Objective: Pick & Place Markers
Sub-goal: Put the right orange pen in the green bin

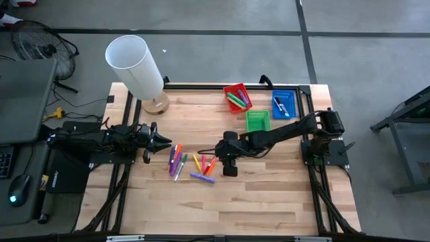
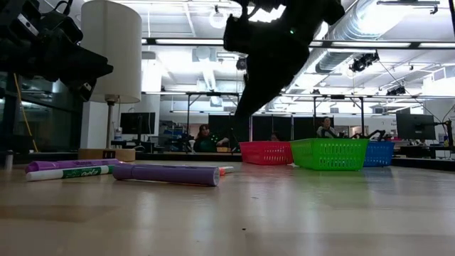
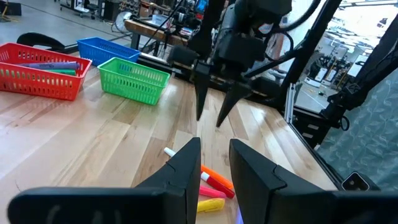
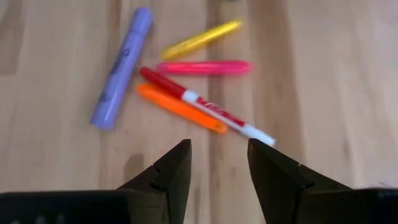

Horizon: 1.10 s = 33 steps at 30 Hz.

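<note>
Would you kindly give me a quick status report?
Right gripper open, empty, above loose markers. Left gripper open, empty, waiting beside them. Nothing in the way.

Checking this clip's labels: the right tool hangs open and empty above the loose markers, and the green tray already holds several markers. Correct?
Not quite. The high view shows the green tray empty; the red tray holds several markers. The rest stands: the right tool hangs open and empty above the loose markers.

The low view cuts off both arms at its top edge; the blue tray [image 2: 379, 153] is half hidden behind the green tray [image 2: 329, 153].
</note>
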Tool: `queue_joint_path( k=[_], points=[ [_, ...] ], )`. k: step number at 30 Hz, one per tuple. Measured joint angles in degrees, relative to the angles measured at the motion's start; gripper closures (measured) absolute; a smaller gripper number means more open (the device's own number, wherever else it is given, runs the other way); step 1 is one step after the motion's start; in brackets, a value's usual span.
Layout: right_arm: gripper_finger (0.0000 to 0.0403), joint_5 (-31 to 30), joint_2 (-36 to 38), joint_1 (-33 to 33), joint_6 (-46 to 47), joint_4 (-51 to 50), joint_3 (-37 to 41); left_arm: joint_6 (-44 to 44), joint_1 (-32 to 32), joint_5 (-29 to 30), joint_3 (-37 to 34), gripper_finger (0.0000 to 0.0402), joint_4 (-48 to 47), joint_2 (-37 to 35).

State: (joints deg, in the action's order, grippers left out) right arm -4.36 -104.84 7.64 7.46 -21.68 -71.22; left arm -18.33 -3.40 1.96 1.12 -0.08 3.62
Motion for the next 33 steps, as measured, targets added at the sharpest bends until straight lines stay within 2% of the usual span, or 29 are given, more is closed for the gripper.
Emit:
queue_joint_path(
  k=[4,10,22,33],
  points=[
    [0.0258,6.4,-2.6,0.1,-3.1,-0.4,-2.4,0.0,0.0,0.0,0.0,0.0318,0.0,0.0],
    [0.0258,10.5,-6.9,0.3,-8.9,-6.5,-8.6,0.0,0.0,0.0,0.0,0.0318,0.0,0.0],
    [0.0257,10.4,-15.3,0.4,-24.1,-19.4,-22.4,0.0,0.0,0.0,0.0,0.0318,0.0,0.0],
    [0.0256,9.8,-20.5,0.9,-32.7,-20.1,-27.2,0.0,0.0,0.0,0.0,0.0318,0.0,0.0]
  ],
)
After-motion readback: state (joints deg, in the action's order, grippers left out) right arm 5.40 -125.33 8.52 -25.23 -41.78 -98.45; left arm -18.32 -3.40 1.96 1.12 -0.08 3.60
